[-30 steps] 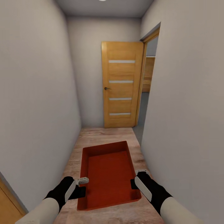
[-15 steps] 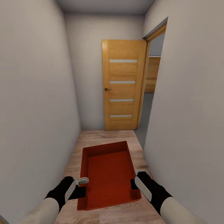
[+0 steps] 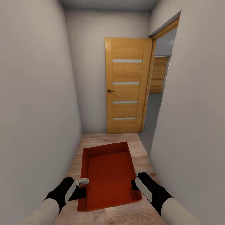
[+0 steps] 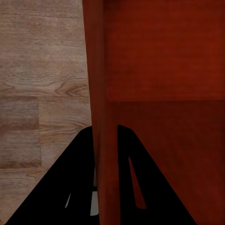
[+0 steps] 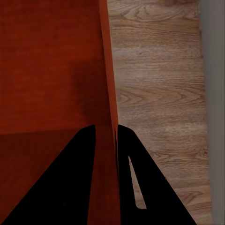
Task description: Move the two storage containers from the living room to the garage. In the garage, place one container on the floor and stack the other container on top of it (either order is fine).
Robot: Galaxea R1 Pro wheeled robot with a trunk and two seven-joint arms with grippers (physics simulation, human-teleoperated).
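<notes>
Your head camera gives you the whole scene: one storage container, orange-red, carried low in front of you between both arms above the wood plank floor of a narrow hallway with plain pale walls. Ahead stands one wooden door with four pale horizontal strips, swung open against the end wall, and to its right an opening shows grey flooring and horizontal wooden planks beyond.

The wrist cameras tell you what the head view cannot: how each end effector sits on the rim. In the left wrist view, your left end effector has one dark finger on each side of the container's left wall, clamped on it. In the right wrist view, your right end effector straddles the right wall the same way, closed on it, with a pale wall base running along the planks beside it.

The container's long axis points away from you, straight down the hallway toward the door; its open side faces up and it sits roughly level. You hold the two long walls near the end closest to you.

Count: one container, two end effectors, one door.
</notes>
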